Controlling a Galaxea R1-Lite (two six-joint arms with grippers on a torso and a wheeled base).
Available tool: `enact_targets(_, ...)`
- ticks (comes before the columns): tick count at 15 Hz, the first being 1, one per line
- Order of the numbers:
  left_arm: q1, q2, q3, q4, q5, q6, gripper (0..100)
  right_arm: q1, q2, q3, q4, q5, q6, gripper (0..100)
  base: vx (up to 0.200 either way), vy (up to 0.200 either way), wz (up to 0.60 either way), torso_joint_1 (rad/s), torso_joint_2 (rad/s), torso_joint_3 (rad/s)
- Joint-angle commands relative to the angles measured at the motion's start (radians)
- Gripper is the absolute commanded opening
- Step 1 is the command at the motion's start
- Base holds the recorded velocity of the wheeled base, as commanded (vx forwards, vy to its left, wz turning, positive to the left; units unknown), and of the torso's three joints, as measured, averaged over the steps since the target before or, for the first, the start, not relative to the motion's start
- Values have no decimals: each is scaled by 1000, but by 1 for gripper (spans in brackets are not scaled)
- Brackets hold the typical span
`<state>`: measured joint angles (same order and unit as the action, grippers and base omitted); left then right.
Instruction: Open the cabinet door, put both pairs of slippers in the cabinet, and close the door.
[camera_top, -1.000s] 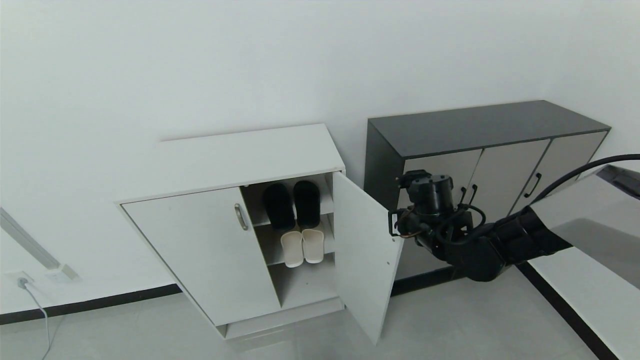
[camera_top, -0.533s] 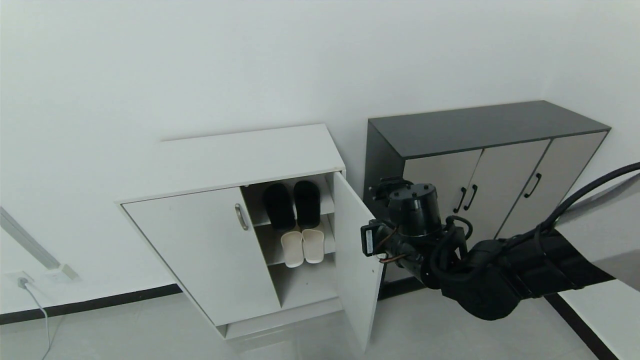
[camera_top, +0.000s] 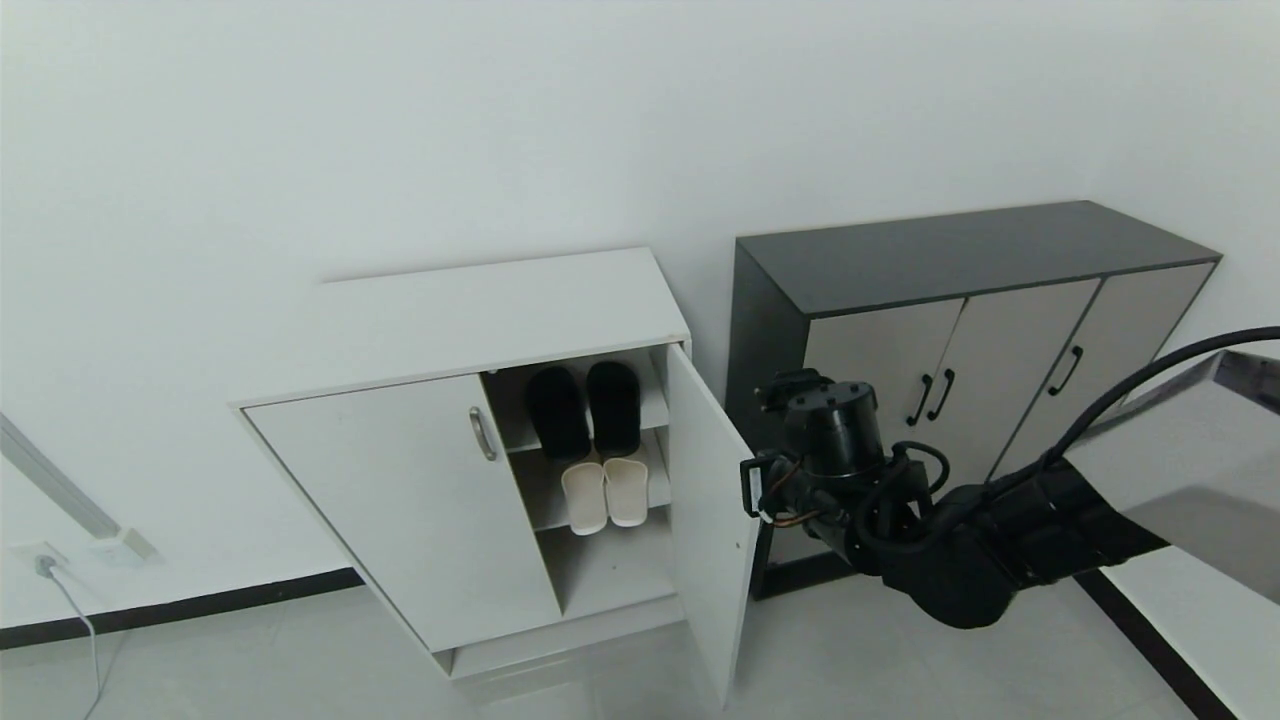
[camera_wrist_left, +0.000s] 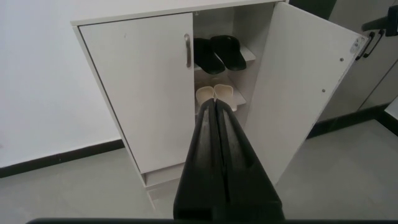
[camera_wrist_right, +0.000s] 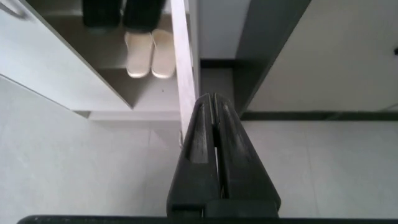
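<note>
The cabinet (camera_top: 480, 310) stands against the wall with its right door (camera_top: 710, 500) swung out on the right side, roughly square to the front, and its left door (camera_top: 400, 500) shut, a handle (camera_top: 482, 433) near that door's inner edge. Both pairs are inside the open right half. The black slippers (camera_top: 585, 405) lie side by side on the top shelf, and the white slippers (camera_top: 605, 493) lie side by side on the shelf just below. The right arm (camera_top: 900, 520) reaches in from the right of the cabinet, with its wrist close to the outer face of the open door. In the right wrist view the right gripper (camera_wrist_right: 214, 98) has its fingers pressed together with nothing between them. Its tips are just beside the door's free edge, seen edge-on, and whether they touch it cannot be told. The left gripper (camera_wrist_left: 216, 106) is likewise pressed together on nothing, out in front of the cabinet and well apart from it, pointing toward the open half. A dark cabinet (camera_top: 960, 250) with three grey doors stands just right of the cabinet, behind the arm. Left of the cabinet, low on the wall, is a socket (camera_top: 40, 562) with a cable.
</note>
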<state>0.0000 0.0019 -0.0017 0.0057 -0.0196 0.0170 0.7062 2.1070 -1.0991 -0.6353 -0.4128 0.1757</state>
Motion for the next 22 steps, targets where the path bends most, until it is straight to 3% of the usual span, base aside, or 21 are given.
enact_targets(1, 0, 0, 0, 0, 0, 0, 0, 7, 25, 5, 2, 2, 1, 0, 0, 0, 0, 0, 0, 0)
enact_targets(4, -2, 0, 0, 0, 0, 0, 0, 45, 18, 16, -3, 5, 5, 0, 0, 0, 0, 0, 0, 0)
enact_targets(8, 0, 0, 0, 0, 0, 0, 0, 124, -24, 125, -191, 84, -21, 0, 0, 0, 0, 0, 0, 0)
enact_targets(14, 0, 0, 0, 0, 0, 0, 0, 125, -111, 143, -198, 81, -64, 0, 0, 0, 0, 0, 0, 0)
enact_targets(22, 0, 0, 0, 0, 0, 0, 0, 136, -113, 148, -198, 78, -65, 0, 0, 0, 525, 3, 0, 6)
